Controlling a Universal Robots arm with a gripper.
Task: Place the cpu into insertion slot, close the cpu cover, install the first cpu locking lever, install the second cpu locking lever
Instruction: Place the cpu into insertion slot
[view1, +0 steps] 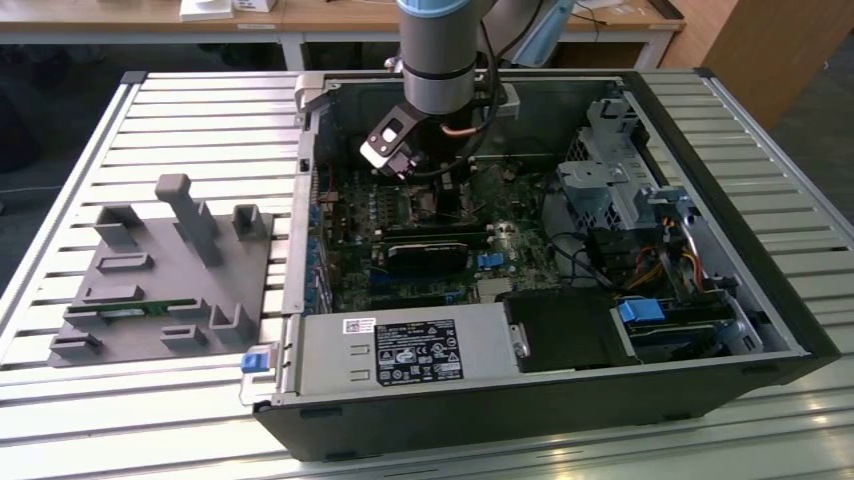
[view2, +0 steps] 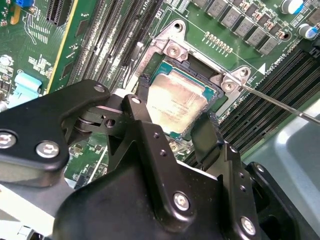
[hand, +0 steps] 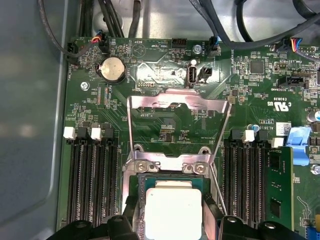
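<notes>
The cpu (view2: 177, 102), a square chip with a dull silvery top, lies level over the open socket on the green motherboard (hand: 165, 127). My gripper (view2: 175, 105) reaches down into the computer case, and its two black fingers (view2: 142, 85) stand open on either side of the chip. In the first wrist view the cpu (hand: 172, 212) sits between the same fingers. The cpu cover (hand: 177, 98), a thin silvery frame, is swung up and open beyond the socket. A thin wire locking lever (view2: 280, 103) sticks out to one side, unlatched. In the exterior view the gripper (view1: 400, 160) hangs over the board's middle.
Dark memory slots (hand: 95, 180) flank the socket on both sides. The open case (view1: 747, 330) holds a power supply (view1: 400, 350), a drive cage (view1: 614, 190) and loose cables. A grey fixture (view1: 160, 270) rests on the slatted table at the exterior view's left.
</notes>
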